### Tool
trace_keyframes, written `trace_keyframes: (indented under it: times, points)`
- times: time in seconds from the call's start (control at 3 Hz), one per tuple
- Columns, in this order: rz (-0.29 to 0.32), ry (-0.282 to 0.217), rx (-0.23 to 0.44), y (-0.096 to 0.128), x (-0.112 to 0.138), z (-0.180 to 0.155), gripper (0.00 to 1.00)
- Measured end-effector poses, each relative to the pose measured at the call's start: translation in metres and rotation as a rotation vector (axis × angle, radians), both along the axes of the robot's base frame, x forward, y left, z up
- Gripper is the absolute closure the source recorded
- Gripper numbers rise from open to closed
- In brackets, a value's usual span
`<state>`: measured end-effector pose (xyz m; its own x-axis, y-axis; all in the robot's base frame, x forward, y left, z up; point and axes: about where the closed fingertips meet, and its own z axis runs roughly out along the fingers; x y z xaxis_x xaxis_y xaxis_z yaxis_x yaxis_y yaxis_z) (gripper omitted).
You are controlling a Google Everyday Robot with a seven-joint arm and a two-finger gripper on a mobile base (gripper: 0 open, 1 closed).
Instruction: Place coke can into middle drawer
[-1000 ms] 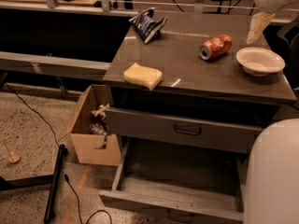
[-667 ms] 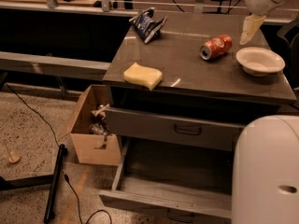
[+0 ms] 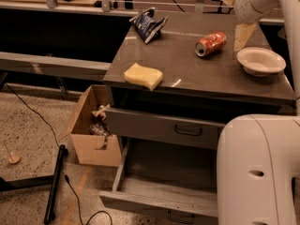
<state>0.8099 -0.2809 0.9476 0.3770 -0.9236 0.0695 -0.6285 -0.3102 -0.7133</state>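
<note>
Light: dim and warm, a yellow-brown cast over the room.
Source: overhead, leaving a pale sheen along the back of the counter [image 3: 187, 32].
Shadows: deep under the counter's lip and inside the open middle drawer [image 3: 173, 168].
Gripper: the gripper [image 3: 243, 35], upper right above the counter, shows pale against the gloom.

High camera looks down on cabinet [image 3: 187, 74], jaws upper right.

I see the coke can [image 3: 211, 43], red with a silver top, lying on its side at the counter's [image 3: 206, 76] rear right, just left of the gripper [image 3: 243, 35]. The grey middle drawer [image 3: 140, 204] stands pulled open below.
</note>
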Motion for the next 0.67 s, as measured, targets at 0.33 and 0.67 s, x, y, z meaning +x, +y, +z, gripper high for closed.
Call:
trace_keyframes:
  times: [0.33, 0.67]
  points:
    - [-0.014, 0.028, -0.06, 0.002, 0.0093, -0.0166, 0.0]
    - [-0.004, 0.033, -0.097, 0.0078, 0.013, -0.0183, 0.0]
